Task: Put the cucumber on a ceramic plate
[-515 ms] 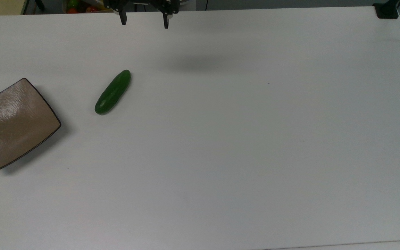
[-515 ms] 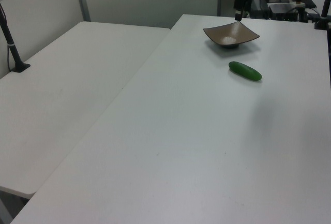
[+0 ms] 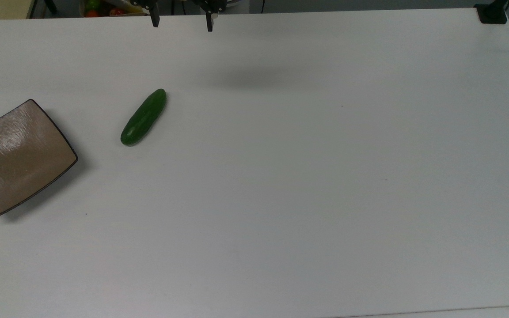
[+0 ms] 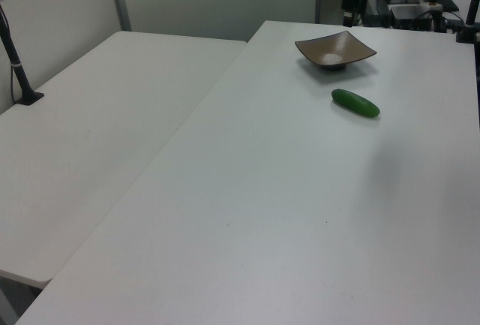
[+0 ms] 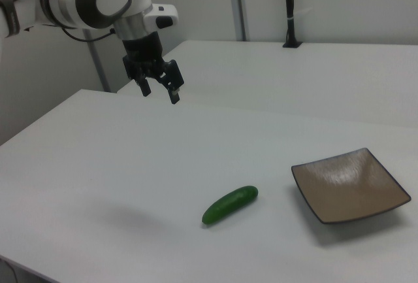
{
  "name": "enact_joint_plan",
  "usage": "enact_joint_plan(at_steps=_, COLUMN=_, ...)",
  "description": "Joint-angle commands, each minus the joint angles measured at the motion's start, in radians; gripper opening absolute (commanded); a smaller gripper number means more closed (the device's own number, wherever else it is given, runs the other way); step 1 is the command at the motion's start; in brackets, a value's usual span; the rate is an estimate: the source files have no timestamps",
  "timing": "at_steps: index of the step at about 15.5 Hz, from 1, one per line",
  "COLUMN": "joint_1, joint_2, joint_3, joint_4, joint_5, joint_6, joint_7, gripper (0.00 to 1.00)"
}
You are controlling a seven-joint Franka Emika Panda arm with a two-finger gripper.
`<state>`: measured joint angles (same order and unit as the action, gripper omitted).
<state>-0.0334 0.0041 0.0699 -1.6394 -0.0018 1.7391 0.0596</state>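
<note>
White table (image 3: 307, 185) underneath: cucumber (image 3: 143, 117) lies flat just beside the ceramic plate (image 3: 16, 157), not touching it; gripper (image 5: 160, 91) hangs high above, fingers spread apart, holding nothing.

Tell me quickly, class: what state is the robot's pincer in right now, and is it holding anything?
Pincer: open, holding nothing, raised above the table; the cucumber lies apart on the table beside the ceramic plate.
</note>
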Motion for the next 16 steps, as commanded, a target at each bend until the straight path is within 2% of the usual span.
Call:
enact_joint_plan(at_steps=1, joint_1=0.015, joint_2=-0.03, joint_3=-0.018, joint_4=-0.028, joint_5=-0.001, joint_6=-0.029, joint_7=-0.021, gripper=1.0)
enact_joint_plan(at_steps=7, joint_1=0.01, joint_2=-0.038, joint_3=-0.018, joint_4=-0.028, joint_5=0.0, joint_6=-0.039, joint_7=-0.02, gripper=1.0)
enact_joint_plan(at_steps=16, joint_1=-0.039, joint_2=-0.052, joint_3=-0.024, joint_4=-0.028, joint_5=0.006, joint_6=-0.03, joint_7=-0.017, gripper=1.0)
